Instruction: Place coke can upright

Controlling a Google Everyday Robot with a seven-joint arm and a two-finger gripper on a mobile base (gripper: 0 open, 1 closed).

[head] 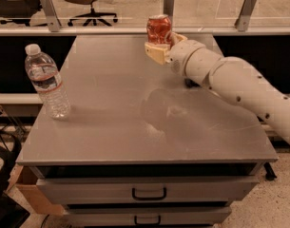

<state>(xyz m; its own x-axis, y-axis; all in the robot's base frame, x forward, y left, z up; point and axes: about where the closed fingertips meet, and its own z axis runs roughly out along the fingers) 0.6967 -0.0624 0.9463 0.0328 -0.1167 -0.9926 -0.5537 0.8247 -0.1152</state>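
The coke can [159,30] is red-orange with a silver top and stands upright in my gripper [160,50], held above the far middle of the grey table [111,122]. The tan fingers [154,53] are shut around the can's lower part. My white arm [235,87] reaches in from the right. The can's bottom is hidden by the fingers.
A clear plastic water bottle [46,82] stands upright at the table's left edge. A flat dark packet [189,83] lies mostly hidden behind my arm at the right. Drawers [149,193] are below the front edge. A glass rail [111,30] runs behind the table.
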